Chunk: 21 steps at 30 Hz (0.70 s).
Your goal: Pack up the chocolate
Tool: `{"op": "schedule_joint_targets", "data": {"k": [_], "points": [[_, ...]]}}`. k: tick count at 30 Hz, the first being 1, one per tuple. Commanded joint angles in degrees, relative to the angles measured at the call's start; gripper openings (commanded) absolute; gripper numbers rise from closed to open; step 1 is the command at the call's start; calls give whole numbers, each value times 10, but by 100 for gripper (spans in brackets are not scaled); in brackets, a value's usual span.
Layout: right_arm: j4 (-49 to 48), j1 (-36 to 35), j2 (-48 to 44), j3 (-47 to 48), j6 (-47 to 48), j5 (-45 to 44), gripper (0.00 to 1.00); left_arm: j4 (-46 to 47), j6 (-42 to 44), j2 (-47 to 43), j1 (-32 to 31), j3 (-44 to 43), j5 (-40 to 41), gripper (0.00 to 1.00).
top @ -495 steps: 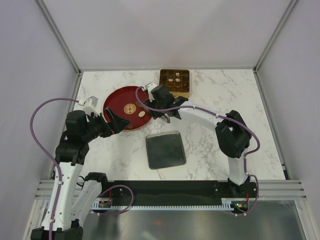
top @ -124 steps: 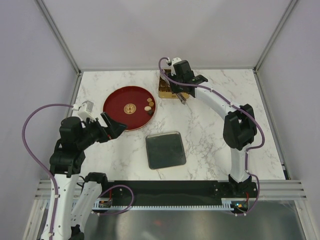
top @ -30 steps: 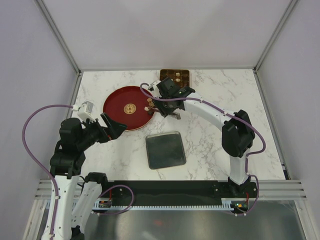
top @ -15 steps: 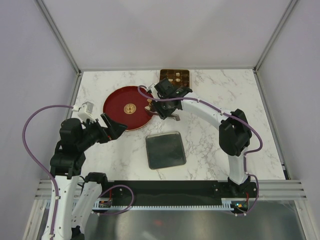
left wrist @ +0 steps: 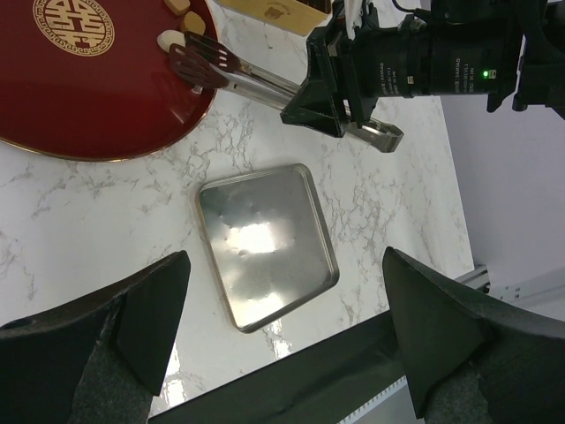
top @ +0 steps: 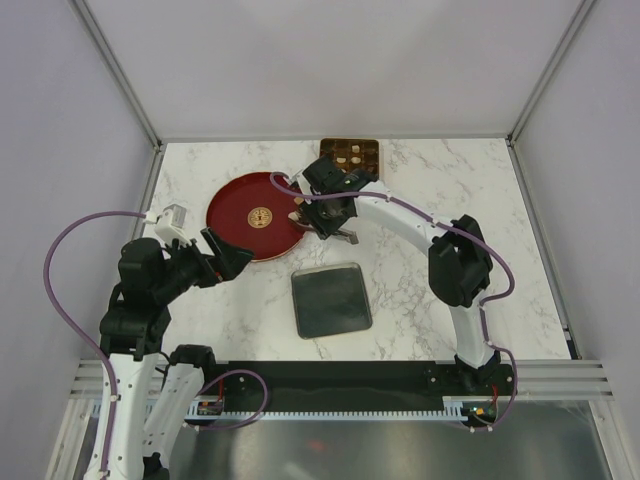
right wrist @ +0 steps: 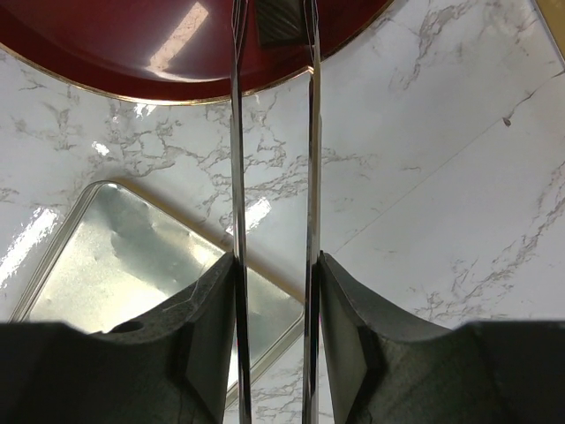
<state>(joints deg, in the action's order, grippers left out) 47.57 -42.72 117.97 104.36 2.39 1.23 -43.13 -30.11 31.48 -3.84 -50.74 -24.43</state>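
The chocolate pieces [left wrist: 169, 39] lie at the right edge of the red dish [top: 250, 215]; in the top view they [top: 297, 212] are partly hidden by the right arm. My right gripper [top: 326, 214] is shut on metal tongs [left wrist: 243, 81], whose tips sit over the dish rim right beside the cream piece. In the right wrist view the two tong arms [right wrist: 237, 177] run between my fingers [right wrist: 344, 309] to the dish [right wrist: 132, 44]. The gold tin [top: 349, 153] holds several pieces. My left gripper [top: 226, 258] is open and empty, in front of the dish.
A square metal lid [top: 331, 300] lies flat in front of the dish, near the table's middle; it also shows in the left wrist view [left wrist: 265, 243] and the right wrist view [right wrist: 124, 265]. The tin stands at the back wall.
The right arm has come back from the gold tin to the dish and edged left, bringing the tong tips to the pieces. The left arm has shifted only slightly.
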Motion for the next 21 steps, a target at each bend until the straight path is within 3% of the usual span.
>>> {"op": "schedule_joint_targets", "data": {"k": [1,8,21], "points": [[8,-8,6,32,6,-8,47,17,8,-3,2,3,-17,98],[7,-8,2,53,2,-8,39,17,13,4,2,0,-14,98],[-14,2,6,109,-7,-35,36,17,13,5,2,-5,-14,98]]}}
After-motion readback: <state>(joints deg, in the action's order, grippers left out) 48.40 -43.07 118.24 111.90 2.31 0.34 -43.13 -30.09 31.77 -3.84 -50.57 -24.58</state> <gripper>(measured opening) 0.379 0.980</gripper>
